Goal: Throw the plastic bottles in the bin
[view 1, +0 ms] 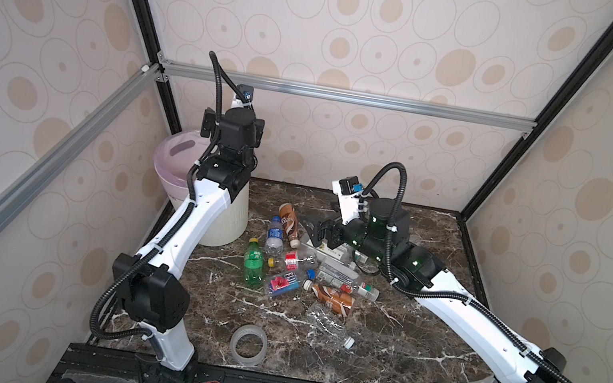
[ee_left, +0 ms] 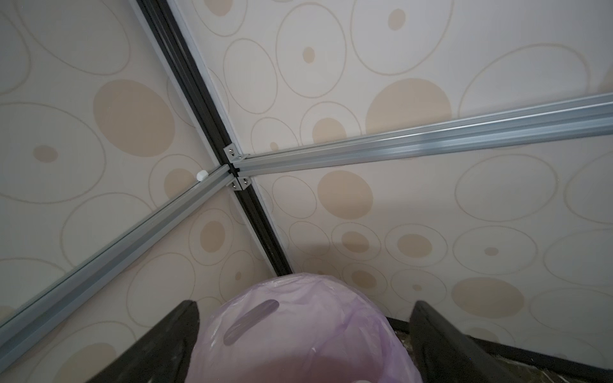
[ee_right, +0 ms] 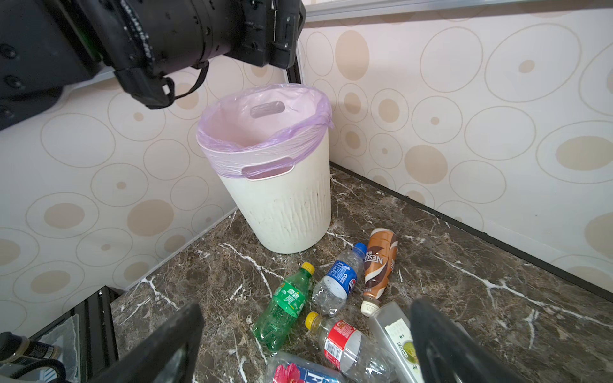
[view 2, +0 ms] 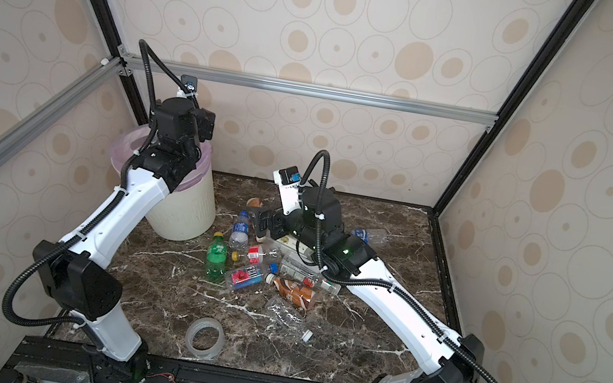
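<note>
Over the bin (ee_right: 282,205) at the far corner of the counter (view 1: 416,358), we hold our left tool (ee_left: 303,310) spread and empty, so whatever drops lands inside. Our right tool (ee_right: 306,306), likewise spread and empty, hangs above the plastic bottles (view 1: 283,281) clustered mid-counter, ready to pick.

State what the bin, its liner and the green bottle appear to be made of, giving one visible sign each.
Bin: probably matte cream plastic, with moulded ribs and slot handles.
Liner: thin plastic film, translucent lilac, wrinkled.
Green bottle: glossy translucent green plastic, judging by its highlights.
</note>
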Robot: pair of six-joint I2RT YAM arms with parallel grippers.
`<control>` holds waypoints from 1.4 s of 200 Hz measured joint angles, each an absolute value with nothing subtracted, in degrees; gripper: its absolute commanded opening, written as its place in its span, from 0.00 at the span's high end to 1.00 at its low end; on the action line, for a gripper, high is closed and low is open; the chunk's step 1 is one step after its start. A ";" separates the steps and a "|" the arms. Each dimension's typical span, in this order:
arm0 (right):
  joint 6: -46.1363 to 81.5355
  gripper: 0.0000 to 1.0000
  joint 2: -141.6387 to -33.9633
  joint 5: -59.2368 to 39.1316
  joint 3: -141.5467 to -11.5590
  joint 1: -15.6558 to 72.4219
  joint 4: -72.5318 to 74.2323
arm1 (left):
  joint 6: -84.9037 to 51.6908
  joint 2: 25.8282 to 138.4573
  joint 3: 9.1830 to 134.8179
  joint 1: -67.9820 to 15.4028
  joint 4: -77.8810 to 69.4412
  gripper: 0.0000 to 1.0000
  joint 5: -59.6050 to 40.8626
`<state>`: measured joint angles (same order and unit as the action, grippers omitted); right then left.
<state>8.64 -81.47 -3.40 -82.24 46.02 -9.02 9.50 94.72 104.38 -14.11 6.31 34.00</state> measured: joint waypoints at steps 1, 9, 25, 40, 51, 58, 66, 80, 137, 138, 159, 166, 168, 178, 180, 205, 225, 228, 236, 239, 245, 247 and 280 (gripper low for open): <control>8.67 0.00 -81.43 -3.42 -82.24 46.02 -8.99 | 9.37 94.56 104.38 -14.13 6.39 0.01 33.89; 8.75 0.00 -81.30 -3.20 -82.24 46.02 -8.95 | 8.40 93.01 104.38 -14.28 6.98 0.01 32.77; 9.08 0.00 -81.19 -3.09 -82.24 46.02 -8.91 | 6.61 88.77 104.40 -14.57 7.25 0.01 30.85; 9.45 0.00 -81.19 -3.03 -82.24 46.02 -8.97 | 5.39 85.03 104.81 -14.81 7.03 0.01 29.74; 9.87 0.00 -81.19 -3.01 -82.24 46.02 -8.97 | 4.75 83.35 105.47 -14.85 6.74 0.01 29.34; 10.04 0.00 -81.19 -3.01 -82.26 46.02 -8.97 | 4.32 82.59 105.78 -14.90 6.52 0.01 28.99; 10.17 0.00 -81.19 -3.01 -82.24 46.02 -8.99 | 3.97 82.24 105.91 -14.90 6.48 0.01 28.73; 10.46 0.00 -81.19 -2.98 -82.24 46.02 -8.99 | 3.31 82.37 105.89 -14.87 6.63 0.01 28.25; 11.05 0.00 -81.12 -1.41 -82.04 46.02 -10.04 | -0.25 85.03 105.19 -15.99 10.74 0.01 23.07; 11.03 0.00 -81.10 -1.34 -82.02 46.02 -10.09 | -0.30 85.03 105.19 -16.05 10.81 0.01 22.96; 10.94 0.00 -80.53 0.43 -80.99 45.80 -11.73 | -2.48 84.84 104.64 -18.59 11.31 0.01 20.60; 10.94 0.00 -80.09 0.99 -80.27 45.54 -12.34 | -3.27 84.62 103.94 -19.81 11.25 0.01 19.66; 10.96 0.00 -79.90 1.13 -79.92 45.39 -12.49 | -3.33 84.55 103.85 -20.03 11.22 0.01 19.59; 11.11 0.00 -79.05 1.63 -78.56 44.53 -13.19 | -4.54 84.23 102.54 -21.63 11.20 0.01 18.48; 11.25 0.00 -78.83 1.76 -78.24 44.21 -13.41 | -4.84 84.16 102.08 -22.02 11.14 0.01 18.13; 13.23 0.00 -75.72 2.74 -73.25 37.91 -15.55 | -7.60 83.85 97.25 -26.11 10.20 0.01 15.70; 15.75 0.00 -73.71 3.79 -69.60 30.70 -17.47 | -9.78 84.09 92.31 -29.21 8.93 0.01 13.91; 16.03 0.00 -73.60 3.95 -69.30 30.00 -17.76 | -10.09 84.18 91.77 -29.61 8.78 0.01 13.65; 16.99 0.00 -73.49 4.64 -68.40 26.76 -18.85 | -10.96 84.58 89.84 -30.83 8.10 0.01 12.88; 17.34 0.00 -73.49 4.93 -68.25 26.06 -19.05 | -11.22 84.68 89.45 -31.11 7.94 0.01 12.71; 18.06 0.00 -73.65 5.65 -67.72 24.01 -19.64 | -11.97 85.21 88.29 -31.94 7.35 0.01 11.99; 18.33 0.00 -73.76 5.93 -67.59 23.33 -19.86 | -12.29 85.45 87.92 -32.27 7.07 0.01 11.66; 23.51 0.00 -77.80 7.97 -66.83 13.96 -21.52 | -15.27 90.26 85.32 -35.90 4.67 0.01 8.45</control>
